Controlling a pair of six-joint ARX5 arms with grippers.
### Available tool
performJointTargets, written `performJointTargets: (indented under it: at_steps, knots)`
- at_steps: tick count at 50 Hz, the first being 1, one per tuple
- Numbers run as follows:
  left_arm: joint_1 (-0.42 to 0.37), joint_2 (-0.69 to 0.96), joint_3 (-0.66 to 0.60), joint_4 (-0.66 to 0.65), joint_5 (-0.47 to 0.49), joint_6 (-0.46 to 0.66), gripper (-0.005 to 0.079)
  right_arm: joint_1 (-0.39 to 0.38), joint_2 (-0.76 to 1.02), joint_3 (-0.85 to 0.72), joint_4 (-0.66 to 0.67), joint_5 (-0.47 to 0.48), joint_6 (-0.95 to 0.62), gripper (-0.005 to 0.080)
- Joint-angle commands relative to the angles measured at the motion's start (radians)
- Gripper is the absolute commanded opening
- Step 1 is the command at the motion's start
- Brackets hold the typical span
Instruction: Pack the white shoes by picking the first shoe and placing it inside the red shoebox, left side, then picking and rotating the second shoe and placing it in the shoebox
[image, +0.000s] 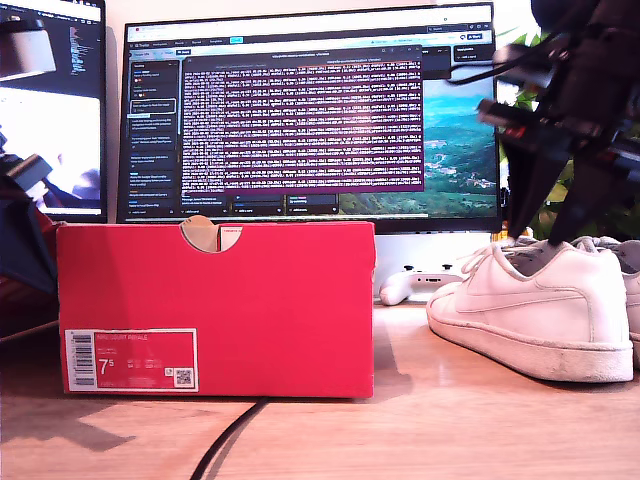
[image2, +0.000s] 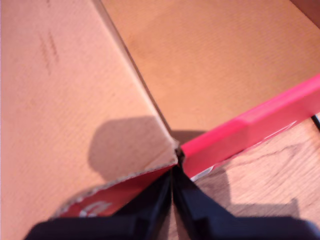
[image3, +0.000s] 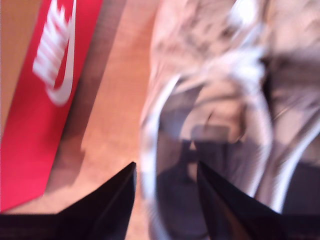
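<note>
Pinched together, my first claw (image2: 172, 192) gripped the red shoebox (image: 215, 305) at a corner of its cardboard wall. Right of the shoebox in the exterior view, the white shoes (image: 530, 310) stood on the counter (image: 450, 420); my second claw (image3: 165, 192) hung apart, straddling one shoe's collar.

Open desk between the red shoebox (image: 215, 305) and the white shoes (image: 530, 305) — monitor (image: 310, 110) close behind both.

Bright daylight; second wrist view motion-blurred.
</note>
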Motion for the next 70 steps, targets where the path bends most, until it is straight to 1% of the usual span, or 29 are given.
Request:
performJointTargets:
  at_steps: [1,6,17,27,32,34,35,38,41,42,43,47,53,61,70]
  knots:
    - [-0.006,0.004,0.000,0.015,0.001,-0.003,-0.0019,0.005,0.037,0.005,-0.017,0.003,0.013,0.0385]
    - [-0.006,0.004,0.000,0.016,0.001,-0.003,-0.0019,0.005,0.074,0.005,-0.040,0.002,0.013,0.0393]
    - [-0.006,0.004,0.000,0.015,0.001,-0.003,-0.0019,0.005,0.143,0.005,-0.017,0.001,0.011,0.0390]
    - [-0.006,0.004,0.000,0.014,0.001,-0.003,-0.0019,0.018,0.181,0.005,0.026,-0.011,0.003,0.0337]
    - [-0.006,0.004,0.000,0.012,0.001,-0.003,-0.0019,0.029,0.199,0.005,0.043,-0.012,0.004,0.0329]
    - [-0.006,0.004,0.000,0.011,0.001,-0.003,-0.0019,0.035,0.205,0.005,0.047,-0.012,0.004,0.0299]
    - [-0.006,0.004,0.000,0.011,0.001,-0.003,-0.0019,0.038,0.208,0.005,0.049,-0.012,0.004,0.0269]
    - [-0.006,0.004,0.000,0.011,0.001,-0.003,-0.0019,0.045,0.210,0.005,0.059,-0.011,0.004,0.0135]
    - [-0.006,0.004,0.000,0.011,0.001,-0.003,-0.0019,0.057,0.210,0.005,0.079,-0.011,0.004,-0.0026]
    - [-0.006,0.004,0.000,0.011,0.001,-0.003,-0.0019,0.061,0.210,0.005,0.091,-0.011,0.004,-0.0006]
    - [-0.006,0.004,0.000,0.011,0.001,-0.003,-0.0019,0.064,0.210,0.005,0.100,-0.011,0.006,-0.0005]
    - [-0.006,0.004,0.000,0.011,0.001,-0.003,-0.0019,0.075,0.210,0.007,0.123,-0.011,0.013,-0.0013]
    - [-0.006,0.004,0.000,0.011,0.001,-0.003,-0.0019,0.092,0.209,0.045,0.108,-0.011,0.016,-0.0013]
    - [-0.006,0.004,0.000,0.005,0.001,-0.003,-0.0019,0.097,0.209,0.164,0.038,-0.011,0.056,-0.0013]
    - [-0.006,0.004,0.000,-0.015,0.001,-0.003,-0.0019,0.097,0.209,0.326,-0.107,-0.011,0.106,-0.0013]
